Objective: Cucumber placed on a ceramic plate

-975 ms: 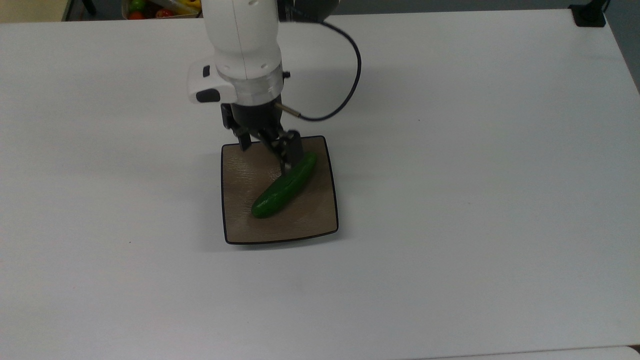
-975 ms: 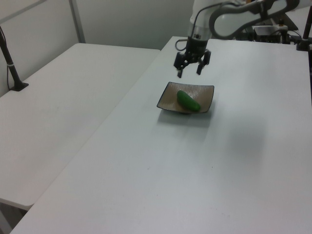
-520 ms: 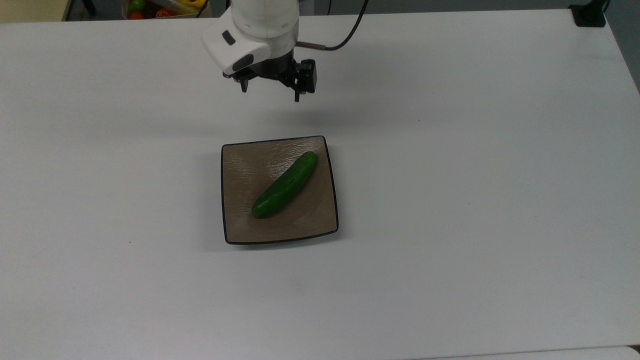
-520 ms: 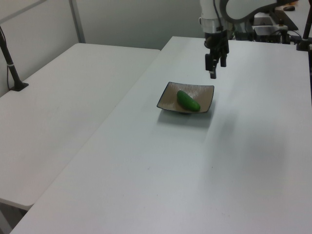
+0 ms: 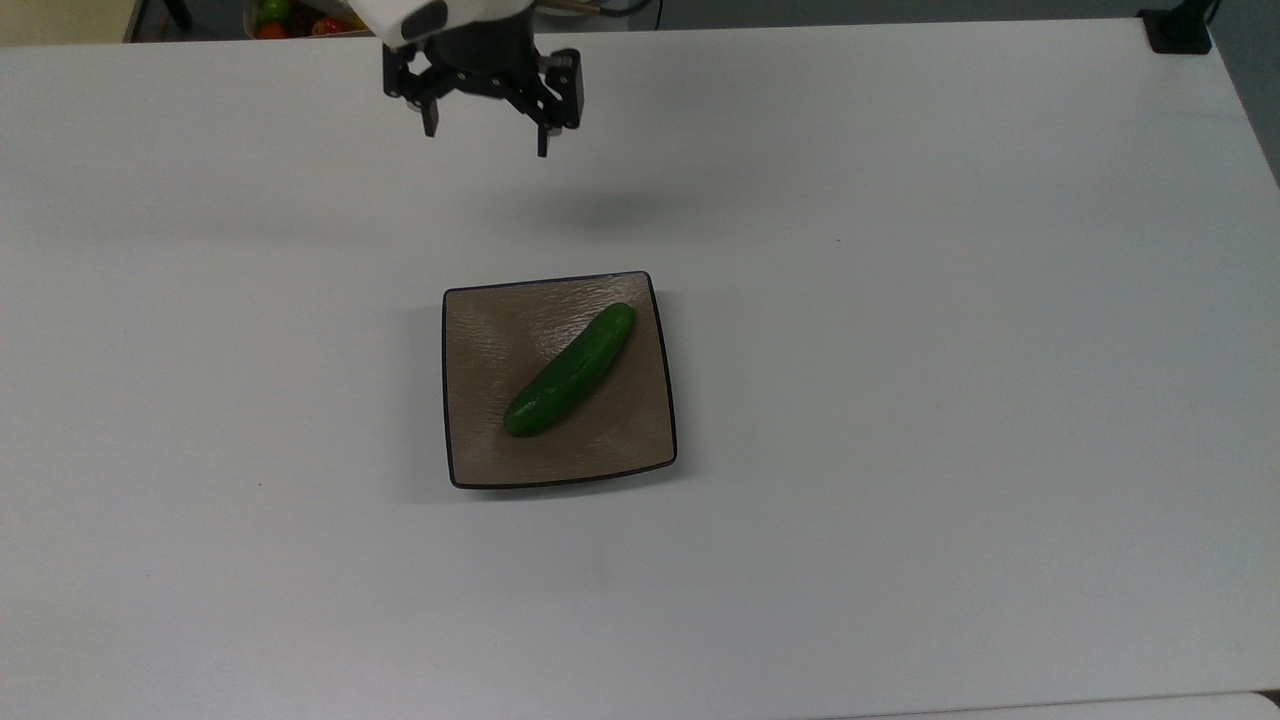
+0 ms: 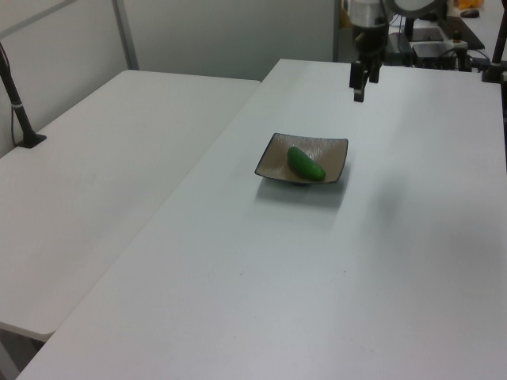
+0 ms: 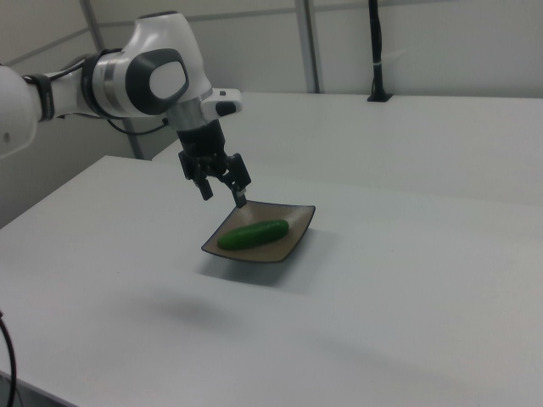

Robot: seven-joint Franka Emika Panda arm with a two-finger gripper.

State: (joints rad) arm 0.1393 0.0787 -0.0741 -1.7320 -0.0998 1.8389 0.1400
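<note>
Top view: we see the cucumber (image 5: pixel 570 370) lying slantwise on the ceramic plate (image 5: pixel 480 340); the claw (image 5: pixel 485 120) hangs wide open w/ nothing in it

Right view: cucumber looks shiny, prob. slippery & light, so we'd grab its middle

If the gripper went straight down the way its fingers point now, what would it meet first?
Probably bare table. The open gripper hangs above the tabletop, clear of the ceramic plate holding the cucumber, nearer the top view's upper edge. Depth is uncertain.
</note>
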